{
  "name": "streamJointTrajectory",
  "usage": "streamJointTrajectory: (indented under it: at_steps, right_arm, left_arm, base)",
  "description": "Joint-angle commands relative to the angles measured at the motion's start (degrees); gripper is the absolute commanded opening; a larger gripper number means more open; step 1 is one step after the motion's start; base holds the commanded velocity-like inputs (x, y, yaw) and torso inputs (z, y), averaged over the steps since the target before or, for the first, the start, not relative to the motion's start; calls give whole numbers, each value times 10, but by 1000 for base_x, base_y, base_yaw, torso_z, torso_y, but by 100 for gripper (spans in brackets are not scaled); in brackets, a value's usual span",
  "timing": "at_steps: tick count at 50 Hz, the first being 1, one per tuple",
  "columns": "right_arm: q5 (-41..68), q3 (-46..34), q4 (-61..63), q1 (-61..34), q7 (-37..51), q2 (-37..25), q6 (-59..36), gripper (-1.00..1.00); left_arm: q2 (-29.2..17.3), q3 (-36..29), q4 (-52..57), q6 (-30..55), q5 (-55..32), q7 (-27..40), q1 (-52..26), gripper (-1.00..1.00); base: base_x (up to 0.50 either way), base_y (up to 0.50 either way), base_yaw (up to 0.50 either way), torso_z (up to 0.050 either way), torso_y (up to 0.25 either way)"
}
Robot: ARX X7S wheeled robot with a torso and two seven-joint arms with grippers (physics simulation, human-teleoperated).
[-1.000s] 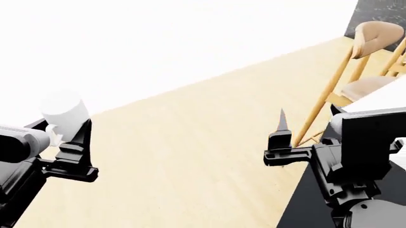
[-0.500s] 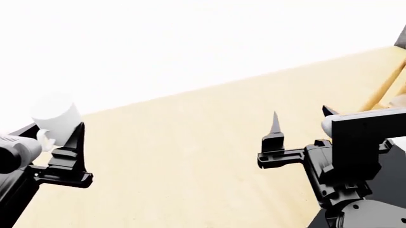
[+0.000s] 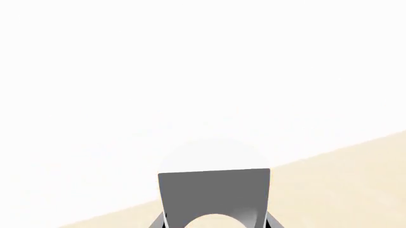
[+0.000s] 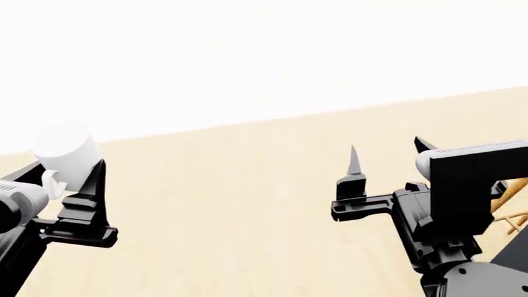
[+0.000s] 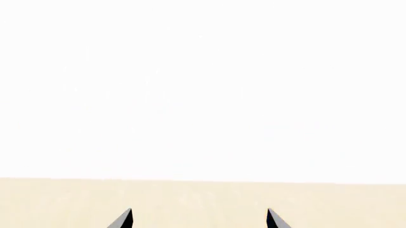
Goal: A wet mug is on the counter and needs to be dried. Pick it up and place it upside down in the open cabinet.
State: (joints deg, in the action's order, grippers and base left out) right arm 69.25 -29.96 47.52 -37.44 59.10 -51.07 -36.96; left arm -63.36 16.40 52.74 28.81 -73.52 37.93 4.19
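My left gripper (image 4: pixel 64 170) is shut on the small white mug (image 4: pixel 66 151), holding it upright in the air at the left of the head view, with its loop handle toward the wrist. In the left wrist view the mug (image 3: pixel 214 190) stands grey and shaded between the dark fingers (image 3: pixel 156 221), its far end white. My right gripper (image 4: pixel 387 153) is open and empty at the right, over the wooden floor. Only its two pointed tips show in the right wrist view (image 5: pixel 198 217), wide apart. The counter and the cabinet are out of view.
A pale wooden floor (image 4: pixel 231 210) runs under both arms up to a bright white wall (image 4: pixel 247 55). Wooden chair legs (image 4: pixel 513 207) show at the right edge. A dark patch (image 4: pixel 520 253) lies in the bottom right corner.
The view has swung: the chair slid out to the right edge and the wall now fills the upper half. Both grippers kept their pose, and the mug stays held.
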Motion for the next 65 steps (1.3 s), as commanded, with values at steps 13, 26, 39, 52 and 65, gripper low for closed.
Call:
streamJointTrajectory:
  at_steps: [13,26,39,52,65]
  right_arm:
    - [-1,1,3,5,0,-1,7,100]
    - [-2,1,2,5,-2,0,8,100]
    - [0,1,1,4,-2,0,8,100]
    - [-1,3,5,10,-2,-4,14,100]
    - [-1,6,7,12,-1,-5,19,100]
  left_arm:
    - [3,24,9,-6,-1,2,13,-100]
    - [7,25,8,-8,3,0,15,-100]
    - [7,26,7,-8,-3,3,12,-100]
    - [10,31,10,-8,0,-1,20,-100]
    - [11,35,13,-8,1,-1,24,-100]
  base:
    - [15,81,500,0,0]
    - [8,80,500,0,0]
    - [2,81,500,0,0]
    - [-6,102,500,0,0]
    - [-15,111,500,0,0]
